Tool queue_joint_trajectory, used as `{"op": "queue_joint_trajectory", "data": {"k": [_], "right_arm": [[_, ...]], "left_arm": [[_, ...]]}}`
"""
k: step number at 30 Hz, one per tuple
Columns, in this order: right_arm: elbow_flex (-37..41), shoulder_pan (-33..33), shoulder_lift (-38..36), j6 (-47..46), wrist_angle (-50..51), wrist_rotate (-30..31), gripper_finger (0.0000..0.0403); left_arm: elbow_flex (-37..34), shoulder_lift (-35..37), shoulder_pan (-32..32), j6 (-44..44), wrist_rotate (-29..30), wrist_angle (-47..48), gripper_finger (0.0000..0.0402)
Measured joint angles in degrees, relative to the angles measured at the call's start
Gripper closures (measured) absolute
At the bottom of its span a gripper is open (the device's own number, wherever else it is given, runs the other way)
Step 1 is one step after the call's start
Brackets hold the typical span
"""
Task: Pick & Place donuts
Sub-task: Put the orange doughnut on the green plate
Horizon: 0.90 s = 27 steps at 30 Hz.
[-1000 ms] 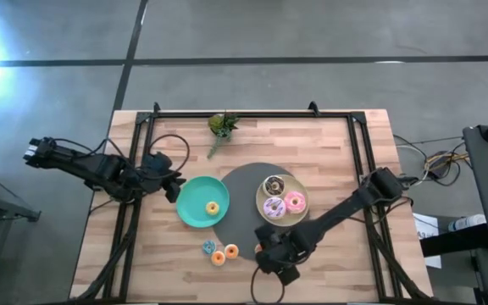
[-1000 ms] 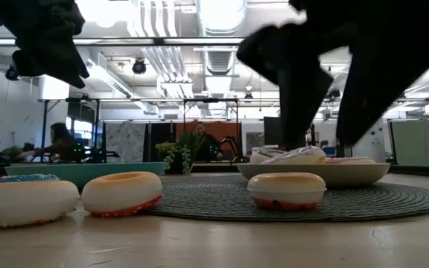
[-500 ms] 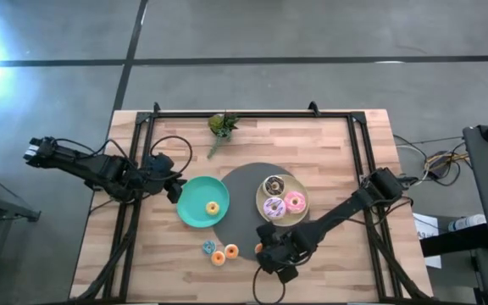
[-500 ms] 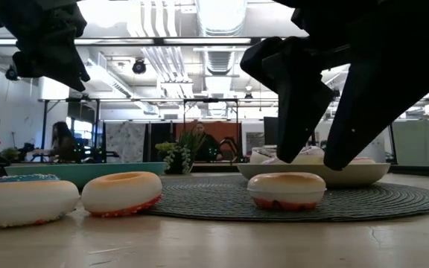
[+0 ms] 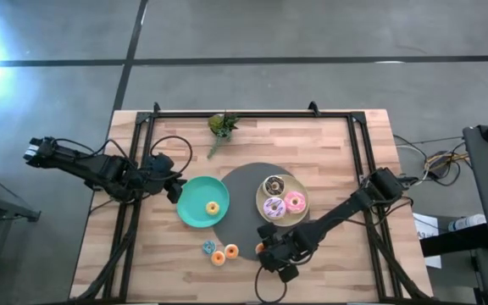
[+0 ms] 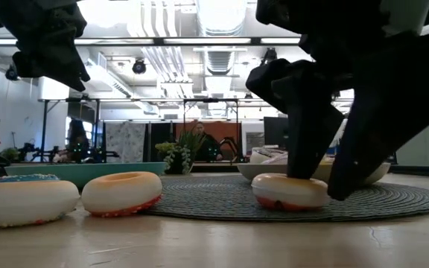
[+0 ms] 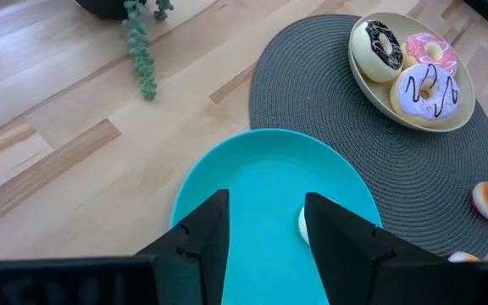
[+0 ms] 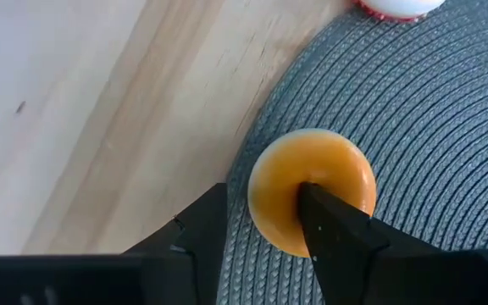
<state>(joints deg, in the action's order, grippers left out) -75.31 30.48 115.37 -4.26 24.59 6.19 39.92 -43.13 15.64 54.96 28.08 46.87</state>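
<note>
One finger of the right gripper (image 8: 261, 224) enters the orange donut (image 8: 312, 191) hole at the mat (image 8: 447, 127) edge, jaws apart; close squarely before lifting

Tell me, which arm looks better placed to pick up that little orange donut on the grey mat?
The right arm. Its gripper is already down at the orange donut, open fingers straddling it. The left gripper hovers over the teal plate, farther away.
</note>
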Motion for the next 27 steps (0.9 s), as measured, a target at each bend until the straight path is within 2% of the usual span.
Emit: {"op": "queue_joint_trajectory", "data": {"k": [11, 18, 23, 27], "right_arm": [[0.0, -1.5, 0.0, -3.9, -0.3, 1.2, 0.0340], [0.6, -3.5, 0.0, -9.2, -0.5, 1.3, 0.0364], [0.4, -6.3, -0.7, -19.7, -0.3, 1.3, 0.0383], [0.4, -9.6, -4.2, -26.6, -1.9, 1.3, 0.0393]], "left_arm": [[0.0, 0.0, 0.0, 0.3, 0.1, 0.0, 0.0273], [0.0, 0.0, 0.0, 0.3, 0.1, 0.0, 0.0273], [0.0, 0.0, 0.0, 0.0, 0.1, 0.0, 0.0273], [0.0, 0.0, 0.0, -1.1, 0.1, 0.0, 0.0273]]}}
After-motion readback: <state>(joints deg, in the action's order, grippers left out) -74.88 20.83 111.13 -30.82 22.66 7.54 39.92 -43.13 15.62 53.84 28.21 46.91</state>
